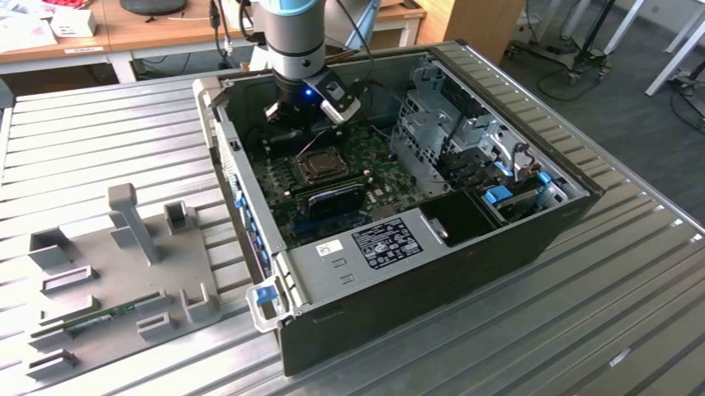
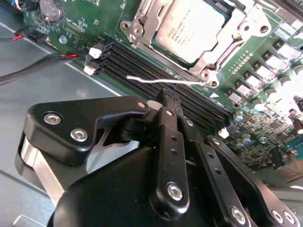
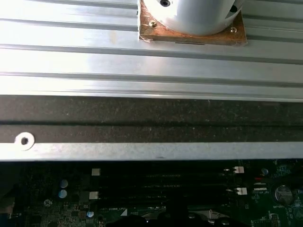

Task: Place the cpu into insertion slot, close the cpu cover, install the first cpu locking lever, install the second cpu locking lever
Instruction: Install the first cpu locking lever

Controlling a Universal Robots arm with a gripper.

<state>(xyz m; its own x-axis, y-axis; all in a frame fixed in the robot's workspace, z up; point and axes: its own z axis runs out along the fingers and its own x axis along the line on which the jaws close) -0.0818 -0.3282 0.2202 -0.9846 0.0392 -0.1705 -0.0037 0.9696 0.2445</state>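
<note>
The cpu (image 2: 189,28) lies silver side up in the insertion slot (image 1: 322,165) of the green motherboard. The cpu cover (image 2: 142,26) lies flat around it as a metal frame. A thin silver locking lever (image 2: 161,80) runs along the socket's edge, over the black memory slots. My gripper (image 2: 166,98) is shut, and its black fingertips stand just short of that lever with nothing seen between them. In the exterior view the gripper (image 1: 300,115) reaches down inside the open computer case, just behind the socket.
The case (image 1: 496,247) lies open on a ribbed metal table (image 1: 617,313); its walls and drive cage (image 1: 441,124) hem in the arm. Red and black cables (image 2: 47,59) lie beside the board. A grey fixture plate (image 1: 121,272) with a memory stick sits at the exterior view's left.
</note>
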